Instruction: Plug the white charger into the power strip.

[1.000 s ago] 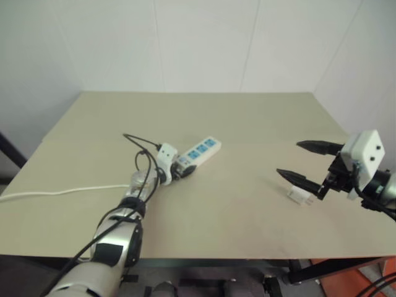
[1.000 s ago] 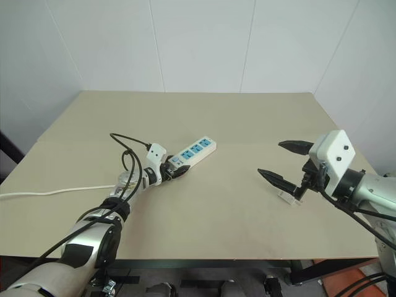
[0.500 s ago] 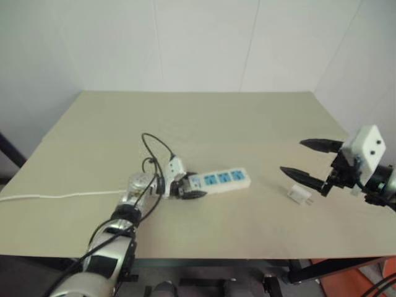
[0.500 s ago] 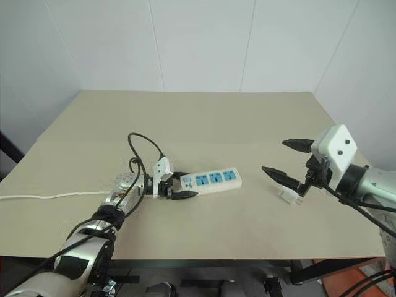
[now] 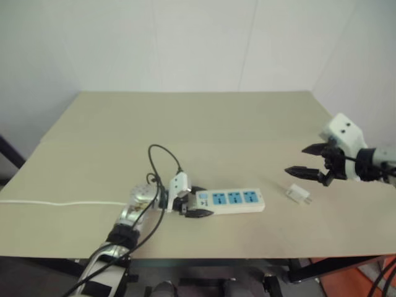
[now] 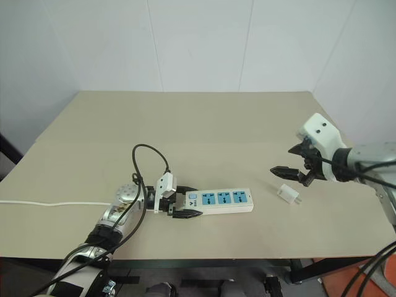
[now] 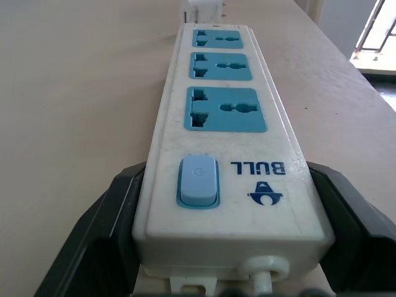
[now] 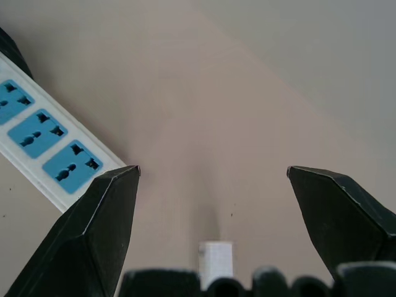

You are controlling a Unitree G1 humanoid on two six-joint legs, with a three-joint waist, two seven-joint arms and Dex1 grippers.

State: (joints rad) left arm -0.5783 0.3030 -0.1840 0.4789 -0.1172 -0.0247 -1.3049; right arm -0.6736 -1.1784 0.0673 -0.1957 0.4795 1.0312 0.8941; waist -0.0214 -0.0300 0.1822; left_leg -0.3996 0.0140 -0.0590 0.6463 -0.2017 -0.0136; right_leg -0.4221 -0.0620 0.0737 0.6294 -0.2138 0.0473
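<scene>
Three blue sockets on white power strip [image 6: 219, 200], small white charger [image 6: 288, 194] nearby

The left arm rises from the lower left of the head view, its wrist bent toward frame right, and the left claw [image 6: 180, 206] lies low with both black fingers [image 7: 102, 247] clamped together on what it holds. At the right edge, the right claw [image 6: 291, 160] hangs raised, fingers [image 8: 105, 223] spread wide and empty.

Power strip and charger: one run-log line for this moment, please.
left claw: shut on power strip switch end | right claw: open above white charger | charger: unplugged, on table
</scene>
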